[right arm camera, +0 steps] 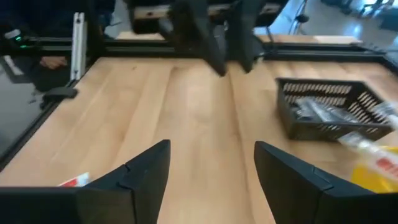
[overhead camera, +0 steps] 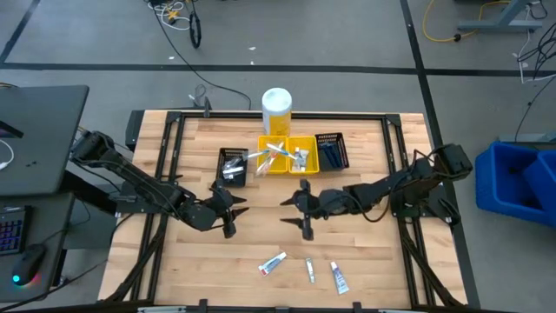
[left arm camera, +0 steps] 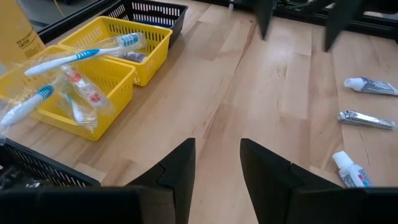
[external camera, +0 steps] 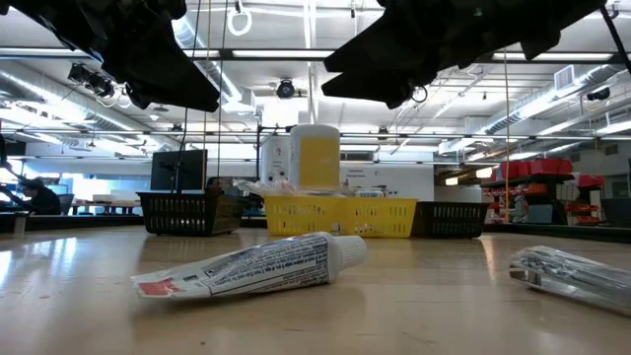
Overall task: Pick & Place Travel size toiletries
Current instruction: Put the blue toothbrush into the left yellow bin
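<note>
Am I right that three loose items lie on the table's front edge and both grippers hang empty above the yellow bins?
Not quite. In the high view the left gripper and right gripper hang empty over bare table, short of the yellow bins. Three loose items do lie near the front edge.

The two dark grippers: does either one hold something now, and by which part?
Nothing is held. The left gripper and the right gripper both hang open over bare wooden table, with only empty space between their fingers.
</note>
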You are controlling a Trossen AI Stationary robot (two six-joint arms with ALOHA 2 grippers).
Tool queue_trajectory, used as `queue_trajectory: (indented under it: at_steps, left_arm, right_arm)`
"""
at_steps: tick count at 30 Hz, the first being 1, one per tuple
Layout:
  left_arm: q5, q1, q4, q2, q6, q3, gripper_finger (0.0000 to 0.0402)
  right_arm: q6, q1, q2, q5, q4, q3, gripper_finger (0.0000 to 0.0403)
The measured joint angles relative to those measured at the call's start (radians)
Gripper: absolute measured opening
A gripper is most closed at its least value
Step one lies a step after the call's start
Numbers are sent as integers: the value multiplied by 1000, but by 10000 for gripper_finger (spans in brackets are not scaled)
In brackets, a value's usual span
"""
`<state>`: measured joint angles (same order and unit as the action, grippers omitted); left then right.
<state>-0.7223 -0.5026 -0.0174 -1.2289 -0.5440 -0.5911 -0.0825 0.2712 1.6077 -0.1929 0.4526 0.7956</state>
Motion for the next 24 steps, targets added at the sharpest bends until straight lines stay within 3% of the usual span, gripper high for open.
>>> queue_trajectory:
  at_steps: [8,14,24]
  left_arm:
    - [0,0,-1,0,-2,0,134]
    - [1,0,-2,0,-2,0,134]
    - [12,0,-2,0,2,0,134]
  right_arm:
    - [-42,99,16,144,-55,0,239]
    - [-28,188,42,143,-94,0,228]
    - [-196,286,42,142,-209,0,229]
